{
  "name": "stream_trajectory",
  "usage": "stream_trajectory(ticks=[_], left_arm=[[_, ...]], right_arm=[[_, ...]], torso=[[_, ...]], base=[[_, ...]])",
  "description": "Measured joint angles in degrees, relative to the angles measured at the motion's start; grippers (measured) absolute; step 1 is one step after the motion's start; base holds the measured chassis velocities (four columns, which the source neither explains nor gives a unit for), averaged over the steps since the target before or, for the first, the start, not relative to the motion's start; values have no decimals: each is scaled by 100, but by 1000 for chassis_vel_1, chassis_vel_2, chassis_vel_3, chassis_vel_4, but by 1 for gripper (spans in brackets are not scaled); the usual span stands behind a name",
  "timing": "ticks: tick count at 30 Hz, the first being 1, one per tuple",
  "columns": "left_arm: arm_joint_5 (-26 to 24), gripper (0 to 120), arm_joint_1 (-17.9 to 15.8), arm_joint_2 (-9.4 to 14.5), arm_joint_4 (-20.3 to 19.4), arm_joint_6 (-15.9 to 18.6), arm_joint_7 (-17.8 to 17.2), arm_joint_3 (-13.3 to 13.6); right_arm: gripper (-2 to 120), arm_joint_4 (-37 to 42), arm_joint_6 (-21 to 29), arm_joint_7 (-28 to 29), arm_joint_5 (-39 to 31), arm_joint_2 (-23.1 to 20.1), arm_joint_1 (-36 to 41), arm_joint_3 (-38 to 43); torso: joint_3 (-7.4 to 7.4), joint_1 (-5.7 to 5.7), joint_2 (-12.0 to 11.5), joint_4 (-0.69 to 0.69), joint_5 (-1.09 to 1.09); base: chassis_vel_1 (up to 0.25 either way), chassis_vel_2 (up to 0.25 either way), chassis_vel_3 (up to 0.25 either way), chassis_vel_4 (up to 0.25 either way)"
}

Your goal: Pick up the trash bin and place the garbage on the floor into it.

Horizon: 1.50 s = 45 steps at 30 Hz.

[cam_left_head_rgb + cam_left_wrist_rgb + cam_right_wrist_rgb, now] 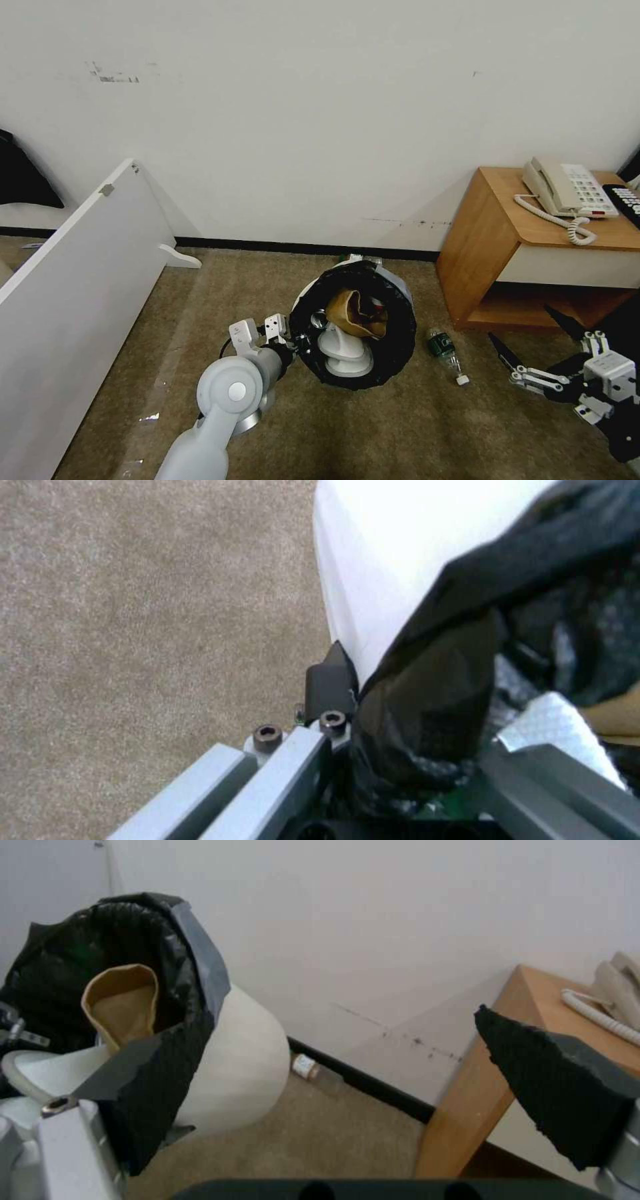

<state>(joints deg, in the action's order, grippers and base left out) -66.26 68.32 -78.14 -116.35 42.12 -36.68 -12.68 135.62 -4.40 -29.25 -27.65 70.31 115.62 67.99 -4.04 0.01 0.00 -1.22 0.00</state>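
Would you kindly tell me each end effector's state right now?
Left end effector: shut on the round white plastic trash bin's black-bagged rim.
Right end effector: open, empty.

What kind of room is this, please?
Probably a hotel guest room: a wooden bedside table carrying a corded telephone, beige carpet with a dark skirting board, and white slippers in the trash bin.

phone (567, 190) cut off at frame edge, bottle (308, 1067) label unreadable
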Motion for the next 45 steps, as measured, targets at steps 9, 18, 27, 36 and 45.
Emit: stream_trajectory(ticks=[9,18,27,36,45], left_arm=[[3,0,0,16,-6,-6,-1,-41],[14,0,-1,39,-6,-17,2,-48],[15,0,7,102,-23,-33,5,-58],[28,0,21,135,-46,-33,22,-75],[23,0,0,140,-44,-34,43,-98]], right_arm=[[100,-49,-28,-82,-23,29,-50,-34],[100,-53,-137,-112,-53,32,-36,-19],[100,-11,-153,-153,-47,55,-31,8],[100,43,-111,-353,2,160,-17,37],[100,45,-45,-574,30,247,-37,68]], torso=[[0,0,0,0,0],[1,0,0,-1,0],[-1,0,0,1,-1],[0,0,0,1,0],[0,0,0,0,0]], base=[[0,0,0,0],[-106,94,96,-105],[-39,43,42,-23],[0,0,0,0],[0,0,0,0]])
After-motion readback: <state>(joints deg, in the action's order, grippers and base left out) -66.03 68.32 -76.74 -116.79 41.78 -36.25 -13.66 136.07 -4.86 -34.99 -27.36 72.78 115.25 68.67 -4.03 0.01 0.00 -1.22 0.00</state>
